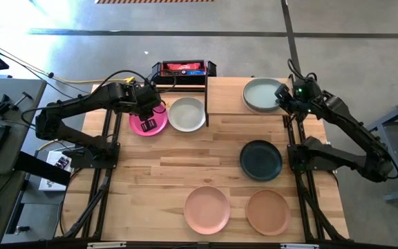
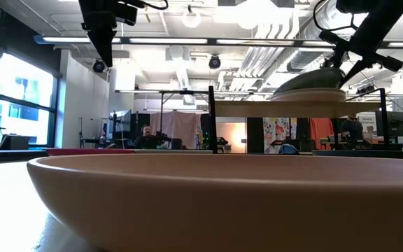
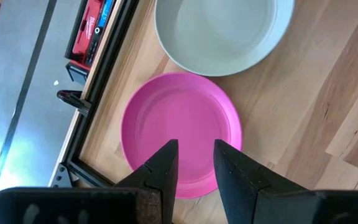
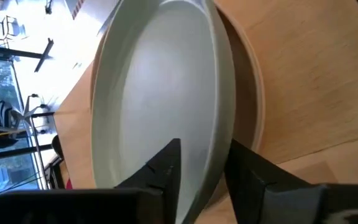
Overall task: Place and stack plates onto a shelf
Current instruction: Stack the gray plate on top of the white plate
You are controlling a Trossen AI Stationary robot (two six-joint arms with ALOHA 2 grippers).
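the right gripper (image 1: 287, 98) straddles the tilted sage green plate's (image 1: 262, 93) rim on the far-right shelf (image 1: 302, 86) — grip uncertain — while the left gripper (image 1: 148, 114) hangs parted over the magenta plate (image 1: 144, 126).

The middle of the desk (image 1: 185, 162) is bare wood, with wide free room between the plates. Near the front edge, a peach plate (image 1: 206, 209) and a brown plate (image 1: 268, 211) sit side by side. A dark teal plate (image 1: 260, 160) lies toward the right edge. At the back, the shelf's (image 1: 226, 104) black frame stands in the way, with a magenta plate (image 1: 148, 121) and a light grey plate (image 1: 186, 114) beside it.
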